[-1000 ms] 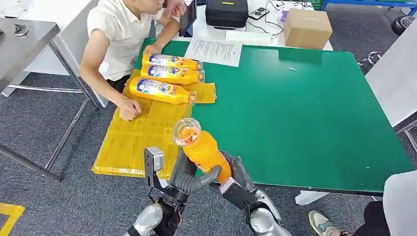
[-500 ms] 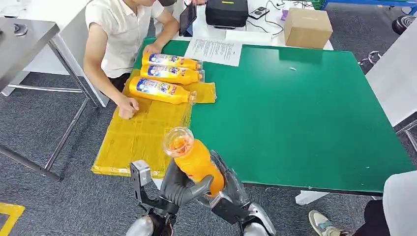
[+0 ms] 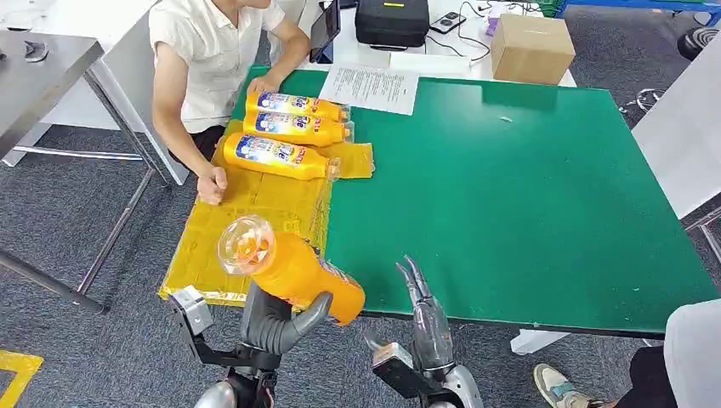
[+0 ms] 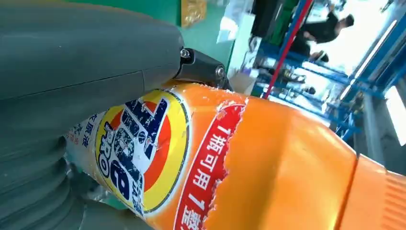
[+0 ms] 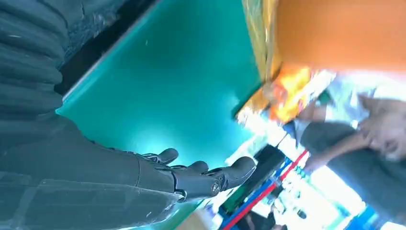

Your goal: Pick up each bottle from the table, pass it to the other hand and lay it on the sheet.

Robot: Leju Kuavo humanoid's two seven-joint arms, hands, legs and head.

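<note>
Orange bottle (image 3: 293,272) gripped in left robot hand (image 3: 276,316), tilted above yellow sheet (image 3: 229,242) at counter (image 3: 527,195) edge. Right robot hand (image 3: 422,314) empty, fingers spread. Could roll off the sheet's near edge if released from this height.

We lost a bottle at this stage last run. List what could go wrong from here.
1. The left hand alone holds the orange bottle near its base, tilted, over the table's near edge; it might slip and fall to the floor.
2. A person's hand rests on the yellow sheet beside the free space; laying the bottle there could hit it.
3. Three bottles already lie at the sheet's far end; a rolling bottle could knock them.
</note>
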